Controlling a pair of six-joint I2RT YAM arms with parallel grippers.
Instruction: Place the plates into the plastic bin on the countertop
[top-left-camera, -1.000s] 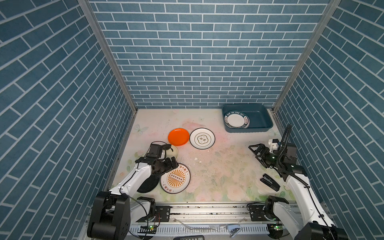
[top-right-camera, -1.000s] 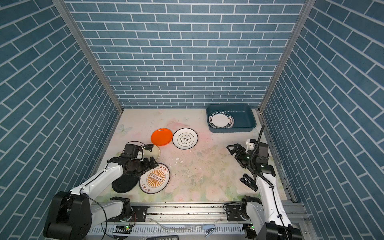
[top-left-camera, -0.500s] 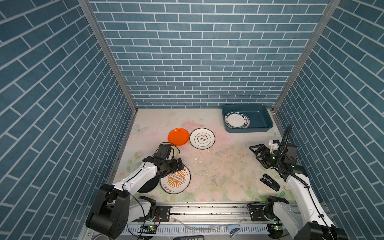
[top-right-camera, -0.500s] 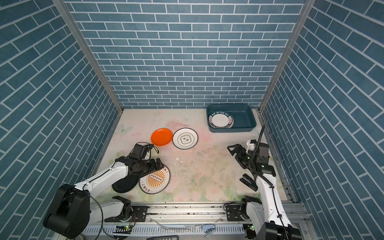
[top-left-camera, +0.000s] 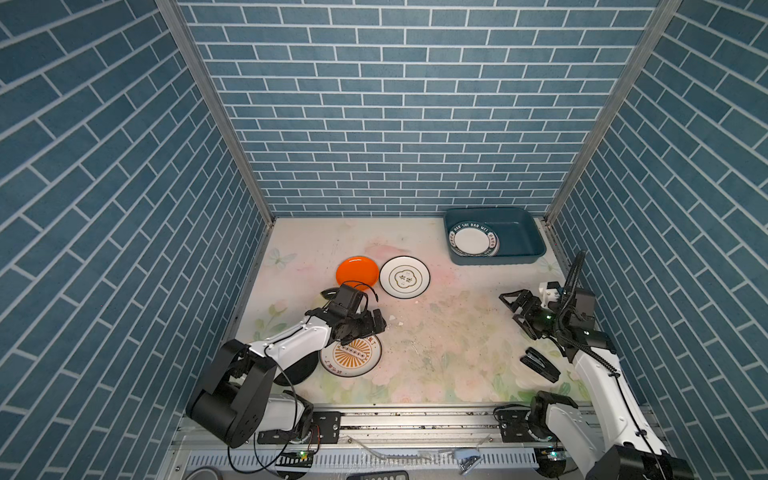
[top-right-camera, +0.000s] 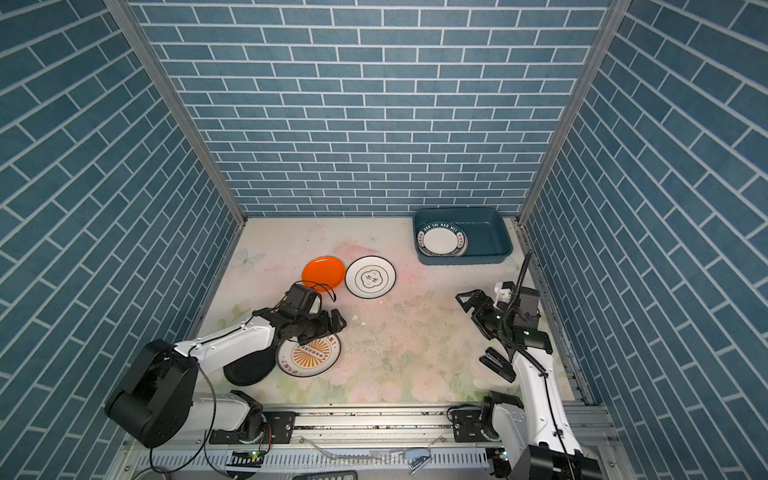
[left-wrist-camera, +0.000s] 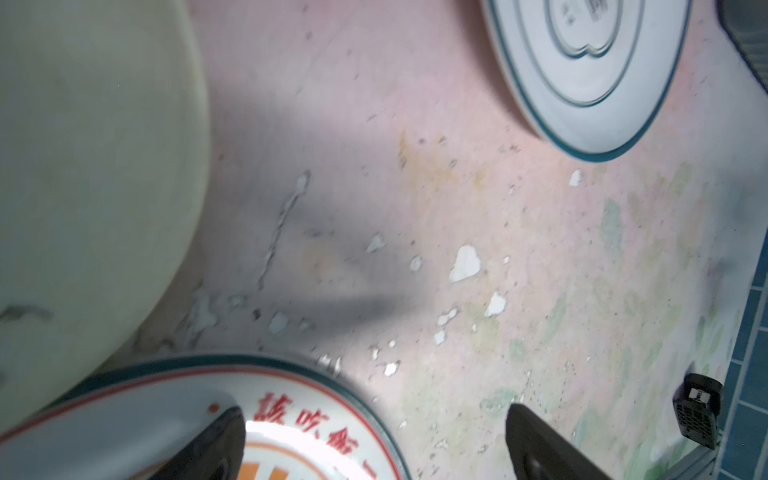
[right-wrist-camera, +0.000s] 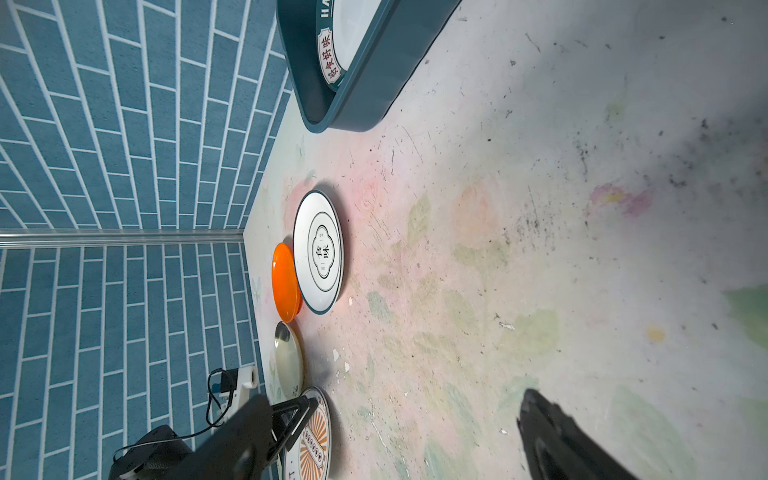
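My left gripper (top-left-camera: 374, 324) (left-wrist-camera: 374, 449) is open above the far rim of the sunburst plate (top-left-camera: 351, 355) (left-wrist-camera: 291, 419); one finger (left-wrist-camera: 220, 440) is over the plate, the other over the countertop (top-left-camera: 436, 353). The arm hides most of the cream plate (left-wrist-camera: 83, 187). A black plate (top-left-camera: 295, 370) lies under the arm. An orange plate (top-left-camera: 357, 272) and a white teal-ringed plate (top-left-camera: 404, 277) sit mid-table. The plastic bin (top-left-camera: 519, 245) at back right holds a lettered plate (top-left-camera: 473, 241). My right gripper (top-left-camera: 517, 309) (right-wrist-camera: 399, 440) hangs open and empty at the right.
A black stapler (top-left-camera: 540, 365) (left-wrist-camera: 698, 409) lies near the right arm's base. Blue brick walls close in the left, back and right sides. White chips of scuffed surface (left-wrist-camera: 465, 264) dot the countertop beside the sunburst plate.
My left gripper has swung right, from over the cream plate to the far rim of the sunburst plate. The right arm and the other plates in clear view have stayed still, but the sunburst plate has shifted a little toward the back.
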